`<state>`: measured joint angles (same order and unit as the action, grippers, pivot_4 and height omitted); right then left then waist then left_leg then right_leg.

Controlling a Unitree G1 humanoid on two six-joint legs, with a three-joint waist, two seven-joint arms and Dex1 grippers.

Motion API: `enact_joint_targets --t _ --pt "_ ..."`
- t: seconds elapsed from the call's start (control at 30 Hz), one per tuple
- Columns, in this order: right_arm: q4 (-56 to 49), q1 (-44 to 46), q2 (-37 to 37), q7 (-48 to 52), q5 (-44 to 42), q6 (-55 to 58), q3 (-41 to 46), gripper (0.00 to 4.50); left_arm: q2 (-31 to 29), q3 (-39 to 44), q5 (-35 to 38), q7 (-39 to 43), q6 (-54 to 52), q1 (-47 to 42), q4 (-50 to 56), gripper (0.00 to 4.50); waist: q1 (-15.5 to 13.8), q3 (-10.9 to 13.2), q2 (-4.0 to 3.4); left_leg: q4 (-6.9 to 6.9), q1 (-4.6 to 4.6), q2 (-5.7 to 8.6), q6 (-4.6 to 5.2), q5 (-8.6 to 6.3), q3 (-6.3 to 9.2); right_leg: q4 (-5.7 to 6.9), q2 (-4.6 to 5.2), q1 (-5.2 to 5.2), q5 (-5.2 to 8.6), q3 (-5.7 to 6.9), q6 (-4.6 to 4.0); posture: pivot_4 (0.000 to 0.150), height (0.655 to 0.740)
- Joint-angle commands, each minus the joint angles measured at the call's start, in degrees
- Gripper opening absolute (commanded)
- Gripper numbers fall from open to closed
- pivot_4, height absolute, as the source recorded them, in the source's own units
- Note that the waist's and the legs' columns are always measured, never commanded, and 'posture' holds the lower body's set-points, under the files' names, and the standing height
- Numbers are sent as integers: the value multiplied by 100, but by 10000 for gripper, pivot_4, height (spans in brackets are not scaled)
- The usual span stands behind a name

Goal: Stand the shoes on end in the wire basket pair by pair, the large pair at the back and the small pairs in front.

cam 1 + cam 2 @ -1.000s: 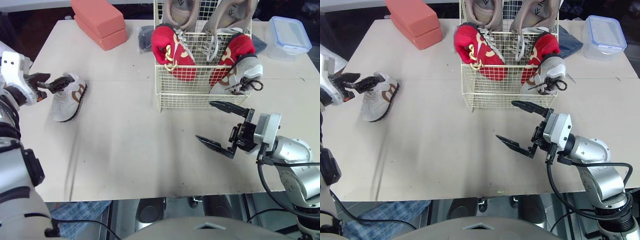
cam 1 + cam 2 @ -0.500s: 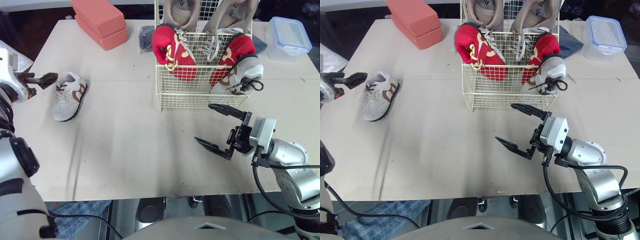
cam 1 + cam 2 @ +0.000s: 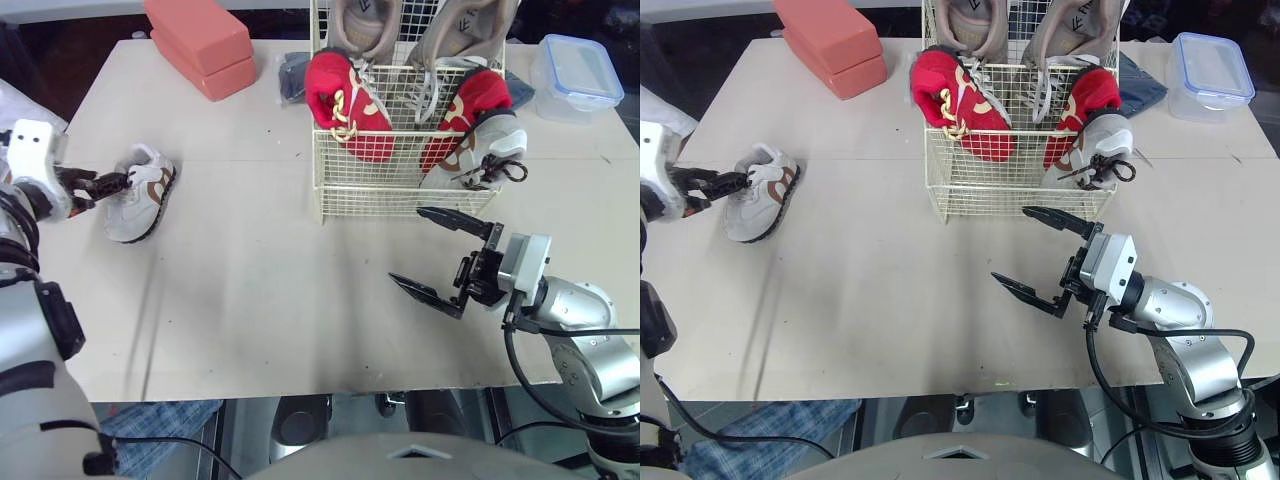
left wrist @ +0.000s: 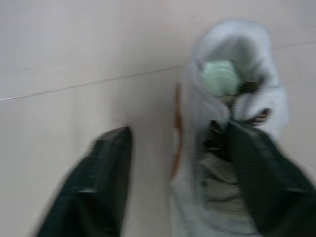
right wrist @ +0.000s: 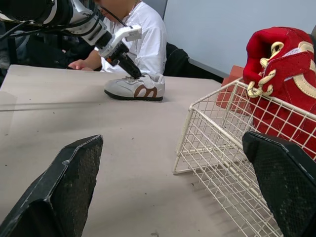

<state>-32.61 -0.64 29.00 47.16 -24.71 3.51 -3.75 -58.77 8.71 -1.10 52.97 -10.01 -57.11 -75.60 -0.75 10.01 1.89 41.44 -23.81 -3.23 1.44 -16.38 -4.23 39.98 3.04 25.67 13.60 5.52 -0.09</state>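
Wire basket [image 3: 370, 195] holds large pair [image 3: 365, 20], red pair [image 3: 350, 105], one white shoe [image 3: 480, 150]. Its mate [image 3: 140, 195] remains outstanding at left (left gripper [image 3: 122, 181] spread astride its collar). Right gripper [image 3: 406, 245] agape, empty.

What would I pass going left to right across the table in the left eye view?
white and brown shoe → coral boxes → wire basket → lidded plastic container
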Motion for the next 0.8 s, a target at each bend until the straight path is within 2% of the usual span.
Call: enact_joint_targets --t 0.03,0.13,0.27,0.37,0.6,0.7,0.8 --pt "-180 -51 -23 -42 -25 -95 8 45000 -60 -178 -230 222 -116 -47 -56 13696 13 0 0 0 1 0 0 0 -1 0 0 0 0 -1 0 1500 6860" --pt "-211 -102 -20 -65 -19 -104 32 45000 -58 -172 -253 325 -167 -50 -67 304 19 0 0 0 4 0 0 0 -4 2 -1 0 0 -4 0 1500 6860" --pt "-244 -131 -42 -107 -56 -94 53 45000 -80 30 -77 244 52 -89 -25 304 11 0 0 0 3 -1 0 0 -3 2 0 0 0 -5 0 1500 6860" --pt "-278 -119 -90 -148 -148 -67 58 45000 -58 552 394 250 490 -165 71 304 6 0 1 2 1 -2 0 0 0 2 1 0 0 -3 -1 1500 6860" --pt "-367 149 -262 -343 -574 191 119 45000 65 1581 1540 974 995 -12 733 304 4 -2 8 19 -6 -3 0 0 4 4 2 -1 -2 2 -2 1500 6860" --pt "-413 408 -363 -513 -872 425 146 45000 373 1955 2151 1066 644 248 1714 304 -2 -2 8 29 -6 -5 0 0 7 12 3 -3 -2 1 -2 1500 6860" --pt "-408 736 -485 -806 -1231 812 179 45000 1076 2081 2944 721 -114 1016 4151 304 -6 -2 7 43 -13 -7 0 0 16 22 13 -4 -2 -13 -3 1500 6860"
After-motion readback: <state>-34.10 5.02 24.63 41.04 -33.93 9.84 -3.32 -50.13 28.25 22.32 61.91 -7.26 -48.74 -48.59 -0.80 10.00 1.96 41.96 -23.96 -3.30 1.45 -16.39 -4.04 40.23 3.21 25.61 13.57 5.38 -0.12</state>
